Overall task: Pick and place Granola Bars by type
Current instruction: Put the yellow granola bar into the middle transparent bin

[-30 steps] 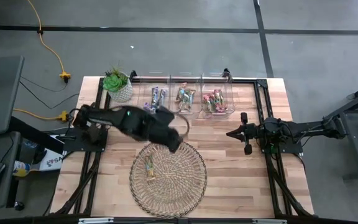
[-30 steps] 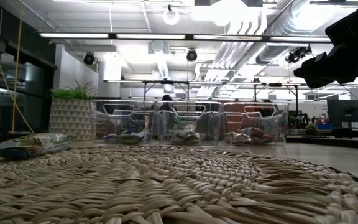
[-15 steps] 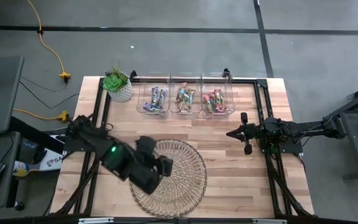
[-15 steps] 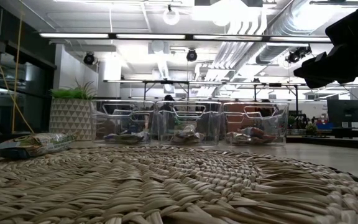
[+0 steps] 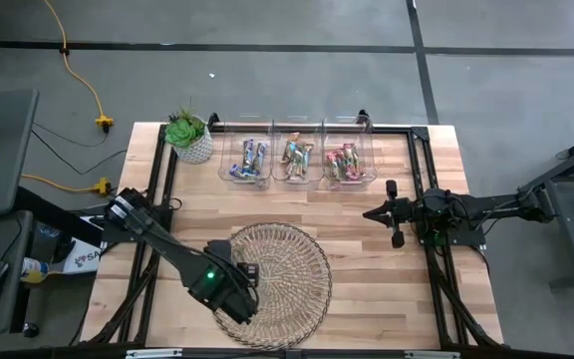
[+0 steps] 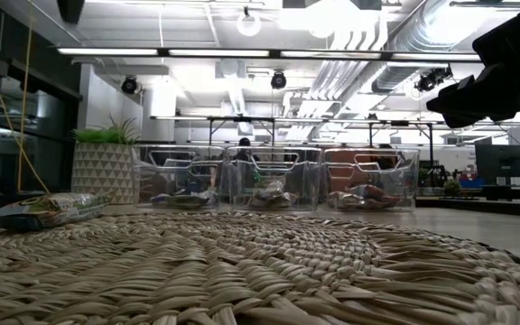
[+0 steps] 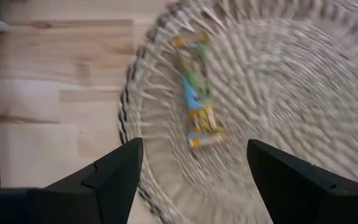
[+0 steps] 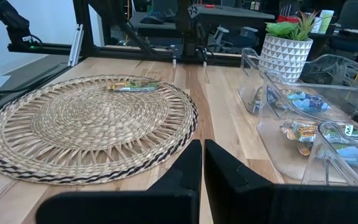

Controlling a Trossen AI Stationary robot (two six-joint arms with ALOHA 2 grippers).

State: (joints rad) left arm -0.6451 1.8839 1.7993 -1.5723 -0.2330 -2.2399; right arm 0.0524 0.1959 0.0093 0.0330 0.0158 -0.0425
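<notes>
The left gripper (image 7: 191, 168) is held over the mat (image 5: 302, 269) with its fingers spread apart, and nothing is gripped. One bar (image 7: 195, 98) is left on the mat, near the rim on the left arm's side. A fingertip may well be snagged in the open weave, or the slick wrapper pushed aside, if the descent is off-centre. The right gripper (image 5: 369, 213) is parked beside the bins (image 5: 297, 160), fingers pressed together. Three bins are counted; the bars inside cannot be counted exactly.
</notes>
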